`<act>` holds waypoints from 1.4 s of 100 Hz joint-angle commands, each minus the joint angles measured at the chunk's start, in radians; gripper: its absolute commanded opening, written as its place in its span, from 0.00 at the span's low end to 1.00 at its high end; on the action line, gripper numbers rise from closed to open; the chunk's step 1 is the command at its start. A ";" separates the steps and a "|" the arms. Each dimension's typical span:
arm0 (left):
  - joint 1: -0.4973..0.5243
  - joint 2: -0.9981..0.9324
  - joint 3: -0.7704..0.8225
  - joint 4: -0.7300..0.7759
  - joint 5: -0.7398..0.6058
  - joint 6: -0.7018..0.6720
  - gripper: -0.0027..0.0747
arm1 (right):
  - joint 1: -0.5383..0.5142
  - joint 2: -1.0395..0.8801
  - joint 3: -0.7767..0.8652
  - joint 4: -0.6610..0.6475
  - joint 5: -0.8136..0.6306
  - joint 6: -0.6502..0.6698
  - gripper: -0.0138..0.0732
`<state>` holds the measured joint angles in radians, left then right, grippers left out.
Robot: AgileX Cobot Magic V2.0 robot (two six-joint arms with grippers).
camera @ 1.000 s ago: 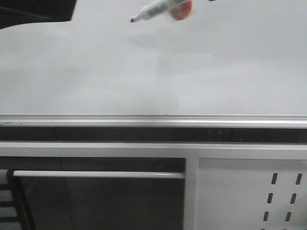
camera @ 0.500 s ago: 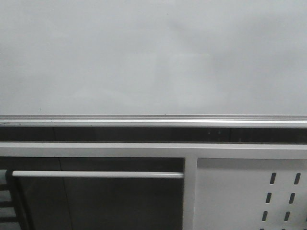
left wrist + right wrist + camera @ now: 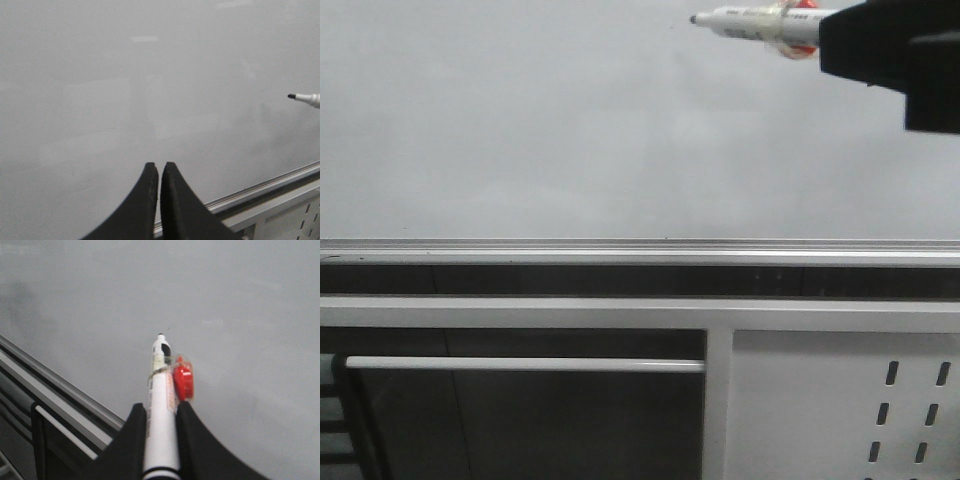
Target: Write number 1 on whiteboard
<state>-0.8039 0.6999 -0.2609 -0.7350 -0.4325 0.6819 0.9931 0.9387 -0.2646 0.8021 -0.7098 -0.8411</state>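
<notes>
The big pale grey-white shiny whiteboard (image 3: pixel 570 130) fills the top half of the front view, with its silver metal bottom rail (image 3: pixel 640 250) under it. No black mark shows on the whiteboard.

The right tool (image 3: pixel 160 412) is pinched shut on a white marker pen with a black tip (image 3: pixel 161 405). A small red piece (image 3: pixel 183 381) is taped to the pen's side. In the front view the pen lies almost flat near the top right of the whiteboard, its tip pointing left. I cannot tell if the tip touches the whiteboard.

The left tool (image 3: pixel 159 167) has its two black fingers pressed together, holding nothing. A white metal panel with slots (image 3: pixel 910 410) sits lower right.
</notes>
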 commanded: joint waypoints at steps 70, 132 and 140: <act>-0.005 -0.001 -0.028 0.010 -0.119 0.030 0.01 | 0.003 0.193 -0.063 0.007 -0.270 0.045 0.09; -0.005 -0.001 -0.028 0.010 -0.120 0.030 0.01 | 0.003 0.314 -0.044 0.083 -0.193 0.095 0.09; -0.005 -0.001 -0.028 0.010 -0.120 0.030 0.01 | 0.008 0.316 -0.044 0.075 -0.222 0.095 0.09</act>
<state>-0.8039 0.6999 -0.2609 -0.7407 -0.4885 0.7094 1.0015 1.2625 -0.2877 0.8748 -0.8156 -0.7581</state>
